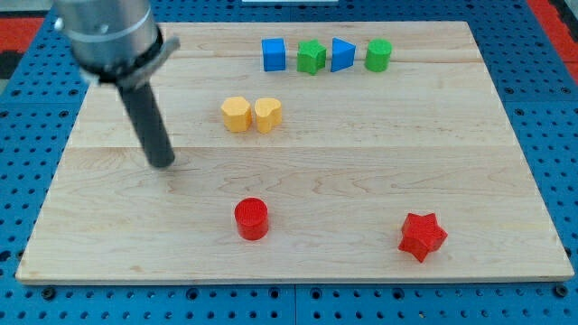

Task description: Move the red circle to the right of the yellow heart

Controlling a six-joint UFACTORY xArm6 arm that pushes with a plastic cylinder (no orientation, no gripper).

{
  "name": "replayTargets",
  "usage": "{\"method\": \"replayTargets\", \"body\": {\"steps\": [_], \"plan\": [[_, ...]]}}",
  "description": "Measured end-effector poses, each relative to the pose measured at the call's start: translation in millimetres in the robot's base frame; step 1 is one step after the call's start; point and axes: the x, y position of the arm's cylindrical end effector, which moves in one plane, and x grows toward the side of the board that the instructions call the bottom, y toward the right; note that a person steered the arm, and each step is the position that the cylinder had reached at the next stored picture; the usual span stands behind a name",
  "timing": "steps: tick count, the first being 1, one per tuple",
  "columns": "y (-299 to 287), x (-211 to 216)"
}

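There is no claw on this arm, only a straight dark rod, so nothing is released, clenched or grasped; my tip (pixel 163 164) rests on the pale wooden board (pixel 361 190), touching no block.

The small red plastic cylinder, the task's red circle (pixel 252 218), stands toward the view's bottom, at about five o'clock from my tip and well apart from it. The yellow plastic heart (pixel 268 115) sits at roughly twelve o'clock from the red circle, with a yellow hexagonal block (pixel 236 114) touching its nine o'clock side. The heart's three o'clock side is bare wood, which is where the circle belongs.

My judgement: the tip lies to the circle's ten o'clock, so it would have to come round below the circle to drive it up and rightward.

A blue cube (pixel 274 54), green star-like block (pixel 312 57), blue triangular block (pixel 342 55) and green cylinder (pixel 378 55) line the view's top; a red star (pixel 423 236) lies at four o'clock. No containers show
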Motion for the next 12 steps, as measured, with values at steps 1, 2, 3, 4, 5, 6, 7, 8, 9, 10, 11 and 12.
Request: {"method": "replayTargets", "body": {"steps": [1,2,3,4,5,6,7,8,9,10,11,12], "plan": [[25,40],[52,83],[72,114],[103,100],[115,73],[115,46],[115,14],[115,-19],[115,-32],[114,-44],[81,-34],[62,-33]]}}
